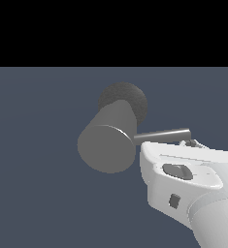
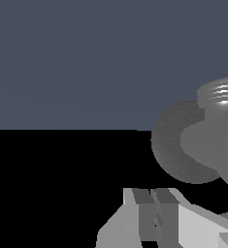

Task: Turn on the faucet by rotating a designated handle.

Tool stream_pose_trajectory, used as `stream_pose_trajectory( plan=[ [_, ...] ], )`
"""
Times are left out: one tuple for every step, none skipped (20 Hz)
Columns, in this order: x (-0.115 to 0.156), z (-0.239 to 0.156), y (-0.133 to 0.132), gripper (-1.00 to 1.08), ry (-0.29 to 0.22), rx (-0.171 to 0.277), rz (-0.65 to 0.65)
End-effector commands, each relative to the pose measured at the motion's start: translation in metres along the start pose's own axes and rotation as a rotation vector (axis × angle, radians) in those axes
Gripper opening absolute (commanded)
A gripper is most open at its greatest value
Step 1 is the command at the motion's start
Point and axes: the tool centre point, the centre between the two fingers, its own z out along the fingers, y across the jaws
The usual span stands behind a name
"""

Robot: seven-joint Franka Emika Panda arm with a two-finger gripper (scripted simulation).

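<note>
— One faucet (image 1: 107, 147) lies mid-scene, flat end toward the exterior camera, dark base (image 1: 130, 99) behind.
— And the handle (image 1: 162, 136)?
— It juts toward the exterior view's right, just above the arm (image 1: 183, 179).
— The gripper (image 2: 156, 213)?
— Fingers look pressed together, nothing between them; it is near the base.

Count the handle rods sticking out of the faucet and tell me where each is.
1. The handle juts from the faucet toward the exterior view's right, just above the robot's hand. Others could be hidden behind the cylinder.

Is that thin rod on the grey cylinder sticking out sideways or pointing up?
Sideways: the handle juts from the faucet toward the exterior view's right, roughly level.
</note>
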Motion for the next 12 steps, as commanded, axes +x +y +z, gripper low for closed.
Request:
stream_pose_trajectory(
  plan=[
    [-0.027,0.001,0.018,-1.00,-0.045,-0.027,0.006],
    [-0.030,0.000,0.019,-1.00,-0.047,-0.028,0.006],
    [-0.033,0.000,0.021,-1.00,-0.048,-0.028,0.006],
    [-0.036,0.000,0.022,-1.00,-0.050,-0.029,0.007],
    [-0.040,0.000,0.023,-1.00,-0.051,-0.030,0.007],
    [-0.043,-0.001,0.024,-1.00,-0.052,-0.031,0.008],
    [-0.046,-0.001,0.025,-1.00,-0.054,-0.031,0.008],
    [-0.049,-0.001,0.027,-1.00,-0.055,-0.032,0.009],
    [-0.052,-0.001,0.028,-1.00,-0.057,-0.033,0.009],
    [-0.055,-0.002,0.029,-1.00,-0.058,-0.033,0.009],
    [-0.055,-0.002,0.029,-1.00,-0.058,-0.033,0.009],
    [-0.031,-0.002,0.013,-1.00,-0.007,-0.008,0.006]
  ],
)
